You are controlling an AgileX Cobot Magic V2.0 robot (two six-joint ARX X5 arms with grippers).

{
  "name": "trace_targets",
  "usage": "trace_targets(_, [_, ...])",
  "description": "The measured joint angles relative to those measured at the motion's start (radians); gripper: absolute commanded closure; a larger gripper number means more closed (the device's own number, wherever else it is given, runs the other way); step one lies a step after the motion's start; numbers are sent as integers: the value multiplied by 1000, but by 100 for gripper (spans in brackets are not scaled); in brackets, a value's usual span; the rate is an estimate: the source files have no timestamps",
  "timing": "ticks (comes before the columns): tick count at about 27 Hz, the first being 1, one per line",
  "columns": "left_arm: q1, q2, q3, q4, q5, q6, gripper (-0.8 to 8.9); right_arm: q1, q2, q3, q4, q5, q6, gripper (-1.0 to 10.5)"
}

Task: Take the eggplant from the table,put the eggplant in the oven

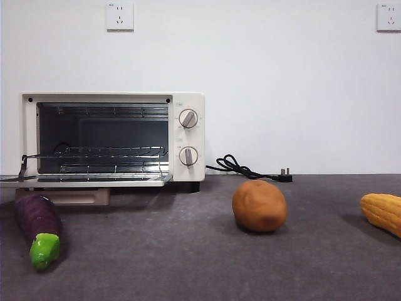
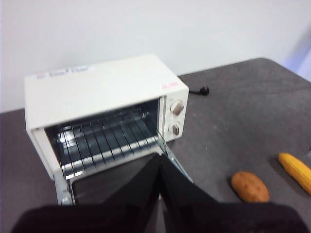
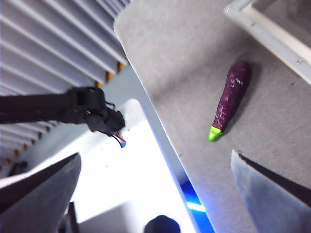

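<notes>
Eggplant lies on the table before the open oven; neither arm holds anything.

The eggplant (image 1: 39, 229) rests on the dark grey table (image 1: 188, 263) just in front of the oven (image 1: 113, 138), near its lowered door, green stem cap pointing away from the oven. The oven's wire rack (image 1: 100, 152) is bare. A potato (image 1: 259, 205) sits mid-table and a corn cob (image 1: 382, 212) lies at the far right, both well apart from the eggplant. The right gripper (image 3: 155, 194) hangs above the table edge with jaws spread wide, the eggplant beyond them. The left gripper (image 2: 160, 194) hovers over the oven door, jaws pressed together, gripping nothing.
</notes>
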Motion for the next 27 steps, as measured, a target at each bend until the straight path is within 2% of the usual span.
trace_targets(7, [0,14,0,-58,0,0,819,148,176,0,51,133,3,318])
trace_targets(12, [0,18,0,-58,0,1,819,221,307,0,102,259,35,320])
trace_targets(19, [0,18,0,-58,0,8,819,278,479,0,261,359,116,321])
trace_targets(27, [0,18,0,-58,0,8,819,298,597,0,310,457,186,322])
